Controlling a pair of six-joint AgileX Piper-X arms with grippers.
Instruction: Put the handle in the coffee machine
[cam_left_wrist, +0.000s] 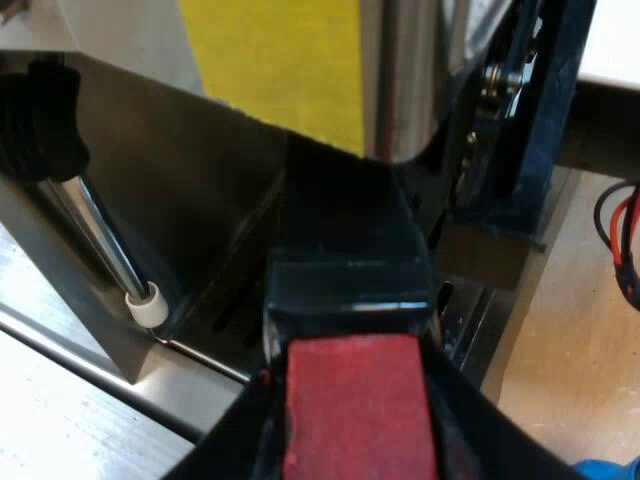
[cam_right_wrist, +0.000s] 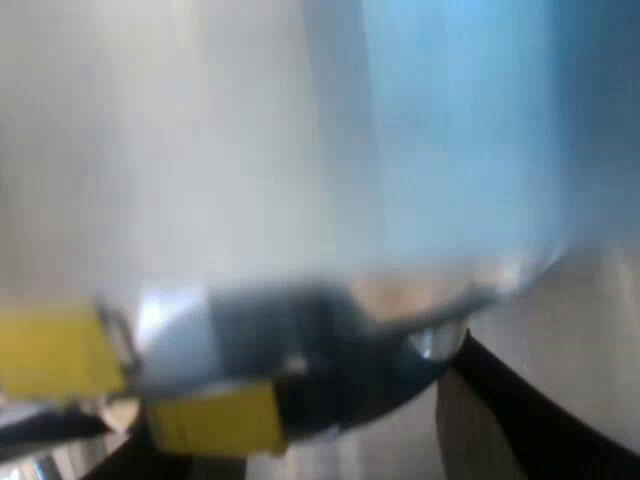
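**Handle held at the machine's front**

The left gripper (cam_left_wrist: 355, 445) is clamped on the red end of the handle (cam_left_wrist: 348, 265). Its far end reaches under the machine (cam_left_wrist: 200, 190), near the steam wand (cam_left_wrist: 105, 250). It is probably rigid and head-heavy, so grip the dark shaft firmly.

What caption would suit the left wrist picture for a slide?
Left gripper clamps the red-ended handle, its dark shaft reaching into the coffee machine front, near the steam wand.

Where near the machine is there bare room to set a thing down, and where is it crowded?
Bare: the wooden tabletop beside the base of the machine, and the pale surface near the tip of the steam wand. Crowded: the machine's front, where the left end effector holds the handle close to the wand.
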